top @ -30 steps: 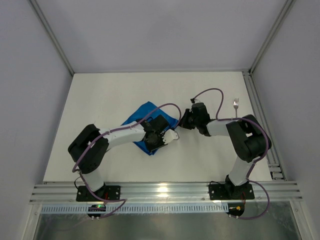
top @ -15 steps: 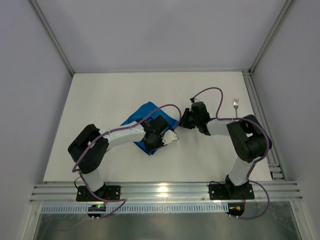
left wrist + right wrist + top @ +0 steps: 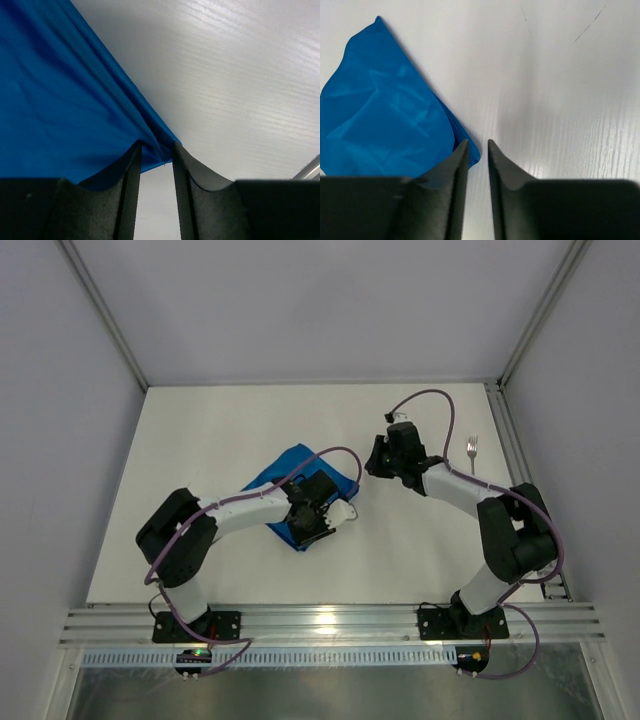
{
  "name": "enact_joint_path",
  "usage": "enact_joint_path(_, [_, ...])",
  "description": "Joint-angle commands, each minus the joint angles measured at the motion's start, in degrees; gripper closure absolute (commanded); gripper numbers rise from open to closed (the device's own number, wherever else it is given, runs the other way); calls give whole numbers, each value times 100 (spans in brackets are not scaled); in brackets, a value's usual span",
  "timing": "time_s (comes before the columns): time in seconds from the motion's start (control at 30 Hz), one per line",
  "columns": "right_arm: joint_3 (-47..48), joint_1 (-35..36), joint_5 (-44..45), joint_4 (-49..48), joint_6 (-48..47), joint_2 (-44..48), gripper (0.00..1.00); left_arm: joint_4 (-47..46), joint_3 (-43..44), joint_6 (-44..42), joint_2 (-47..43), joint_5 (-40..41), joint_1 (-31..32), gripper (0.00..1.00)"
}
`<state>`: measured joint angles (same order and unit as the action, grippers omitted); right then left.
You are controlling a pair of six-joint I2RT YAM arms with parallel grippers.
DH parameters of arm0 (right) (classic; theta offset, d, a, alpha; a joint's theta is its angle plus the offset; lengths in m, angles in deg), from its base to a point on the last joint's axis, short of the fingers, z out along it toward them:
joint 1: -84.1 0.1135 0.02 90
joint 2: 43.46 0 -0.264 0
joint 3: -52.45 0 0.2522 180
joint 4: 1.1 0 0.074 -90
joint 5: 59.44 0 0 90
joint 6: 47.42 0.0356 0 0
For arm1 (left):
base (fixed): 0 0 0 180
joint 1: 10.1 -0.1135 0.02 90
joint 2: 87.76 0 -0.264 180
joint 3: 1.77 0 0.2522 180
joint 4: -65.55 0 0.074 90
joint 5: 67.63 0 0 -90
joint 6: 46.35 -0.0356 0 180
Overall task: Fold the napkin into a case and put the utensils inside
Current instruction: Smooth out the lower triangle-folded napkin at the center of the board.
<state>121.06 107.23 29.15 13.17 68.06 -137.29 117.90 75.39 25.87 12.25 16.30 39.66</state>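
Napkin (image 3: 288, 468), bright blue and rumpled, lies on the white table (image 3: 200, 440) a little left of the middle of the overhead view, partly under the left arm (image 3: 235, 510). The right arm (image 3: 470, 495) reaches in from the lower right, its wrist just right of the cloth. At the napkin's lower right end sits the left gripper (image 3: 156, 146). In its wrist view the jaws stand slightly parted with bare table showing between them, and a pointed corner of the cloth lies right at the tips, not pinched. The right gripper (image 3: 478, 142) is also a little apart and holds nothing. The napkin's corner lies just beside the finger (image 3: 455, 165) on the left of that view; whether they touch I cannot tell. Near the table's right edge, well apart from the cloth, lies the fork (image 3: 472, 448).
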Motion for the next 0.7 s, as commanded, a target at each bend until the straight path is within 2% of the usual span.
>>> enact_joint_path(0.0, [-35, 59, -191, -68, -165, 329, 81, -18, 243, 99, -157, -255, -1, 66])
enact_joint_path(0.13, [0, 270, -843, -420, -306, 163, 96, 96, 542, 134, -209, -377, -10, 59])
enact_joint_path(0.33, [-361, 367, -1037, -904, -25, 5, 96, 570, 990, 126, -648, -1203, -159, 52])
enact_joint_path(0.47, [-396, 376, -1098, -1009, 71, -233, 96, 536, 771, 213, -685, -731, -588, 68])
enact_joint_path(0.6, [-317, 376, -1134, -1045, 124, -523, 96, 247, 332, 232, -421, -238, -898, 67])
enact_joint_path(0.67, [-238, 367, -1002, -948, 168, -698, 96, 123, 25, 170, -237, -307, -889, 66])
